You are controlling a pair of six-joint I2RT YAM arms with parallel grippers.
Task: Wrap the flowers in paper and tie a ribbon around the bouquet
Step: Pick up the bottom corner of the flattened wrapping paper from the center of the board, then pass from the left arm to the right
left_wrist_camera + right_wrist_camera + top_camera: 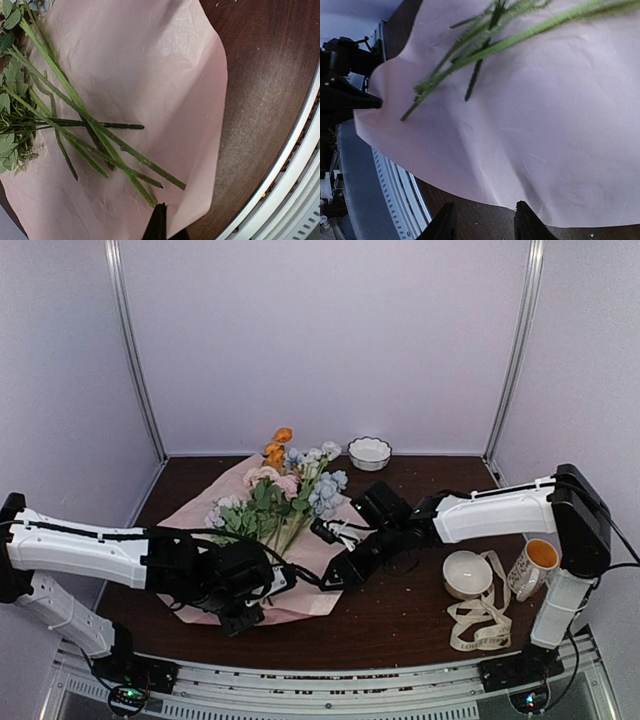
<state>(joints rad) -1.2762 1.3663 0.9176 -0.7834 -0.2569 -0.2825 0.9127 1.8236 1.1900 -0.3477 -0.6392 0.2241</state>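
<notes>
Pinching the near edge of the paper (150,65), the left gripper (160,215) has its fingers closed on the pink sheet, just past the cut stem ends of the flowers (285,502). The right gripper (485,209) holds its fingers (526,225) partly apart above bare table (390,625), touching nothing, with the paper's edge just ahead of them. The flowers lie diagonally on the sheet, blooms toward the back wall. Open dark tabletop runs along the near rail (295,165). At the right a bowl (467,575), a mug (537,565) and the loose ribbon (482,625) sit well apart from the paper.
</notes>
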